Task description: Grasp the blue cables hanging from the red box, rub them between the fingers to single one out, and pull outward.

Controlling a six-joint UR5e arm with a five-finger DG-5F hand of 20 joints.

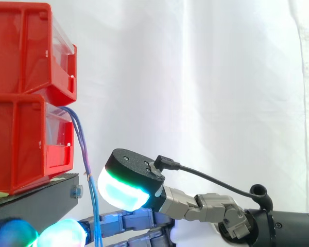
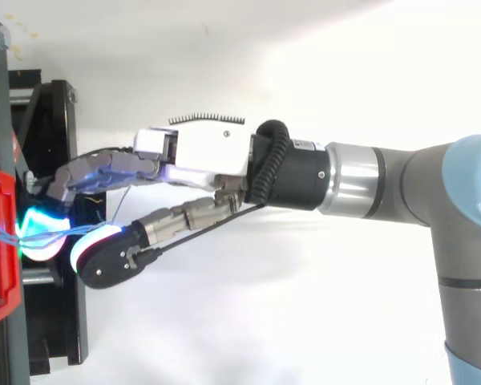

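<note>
Blue cables [image 1: 94, 211]: draped from lower red box [image 1: 26, 149], hanging past black stand [image 1: 41, 203] edge.
Hand [image 2: 208, 152]: spread, clamped on nothing. Thumb pad [image 1: 121, 193] just beside strands, fingers [image 1: 118, 224] extended past them, bracketing for pinching.

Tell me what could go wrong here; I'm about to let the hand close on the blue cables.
The blue cables hang close together, so the hand may pinch them all instead of one. Its fingertips sit right by the black stand; closing could knock it. A hard pull might drag the lower red bin forward.
</note>
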